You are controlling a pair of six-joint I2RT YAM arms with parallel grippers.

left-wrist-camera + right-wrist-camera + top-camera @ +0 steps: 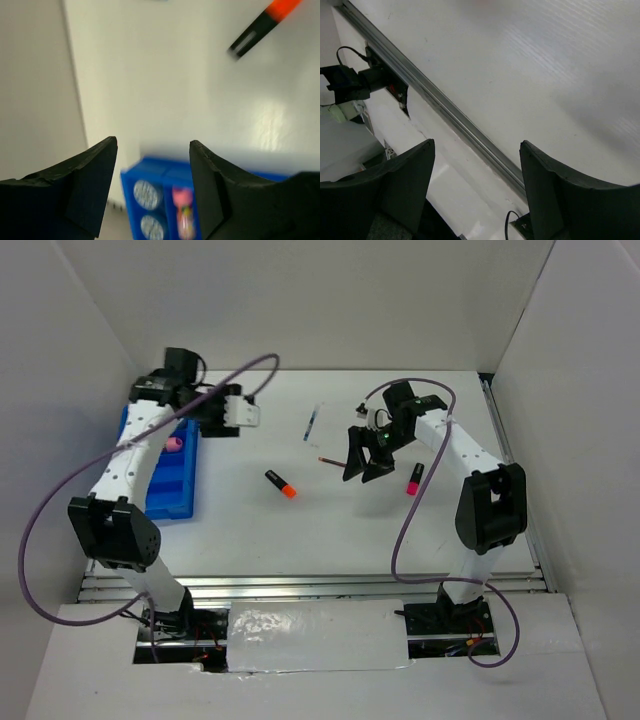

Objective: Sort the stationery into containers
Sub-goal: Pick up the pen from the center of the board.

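Observation:
The blue tray [172, 496] lies at the table's left, under my left arm. The left wrist view shows the tray [150, 166] holding two patterned tape rolls [147, 194] in one compartment and a pink marker [183, 210] beside them. My left gripper [153, 145] hangs open and empty above the table just right of the tray's far end [213, 422]. A black-orange highlighter [281, 484] [264, 22] lies mid-table. A blue pen [312, 423], a red pen [329, 457] and a black-pink highlighter [414, 478] lie near my right gripper [365, 470], which is open and empty [477, 145].
White walls close in the table on the left, back and right. A metal rail [450, 115] runs along the near edge, with cables and the arm bases beyond it. Purple cables [415, 510] loop off both arms.

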